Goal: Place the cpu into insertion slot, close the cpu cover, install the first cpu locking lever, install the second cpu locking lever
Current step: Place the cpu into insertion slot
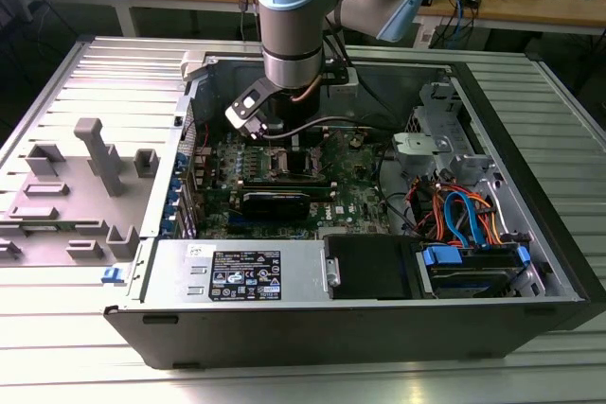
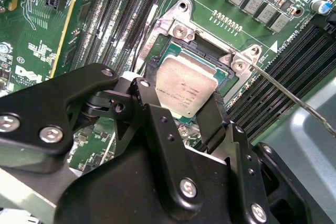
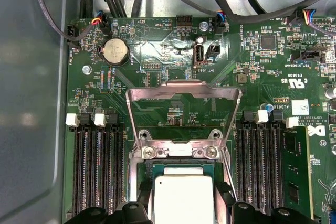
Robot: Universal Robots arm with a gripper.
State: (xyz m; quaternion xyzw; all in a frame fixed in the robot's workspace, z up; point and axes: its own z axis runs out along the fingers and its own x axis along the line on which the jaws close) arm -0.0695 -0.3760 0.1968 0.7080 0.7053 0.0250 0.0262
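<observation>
While the arm (image 1: 292,35) is hiding the insertion slot (image 2: 205,56) in the exterior view, the fingers (image 2: 211,116) are clamping the cpu (image 2: 186,90) by two opposite edges, just over that slot, with the cpu cover (image 3: 184,87) standing open.

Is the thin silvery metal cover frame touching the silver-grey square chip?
Apart. The first wrist view shows the thin silvery metal cover frame standing open, green board showing through its window, with a gap between it and the silver-grey square chip.
</observation>
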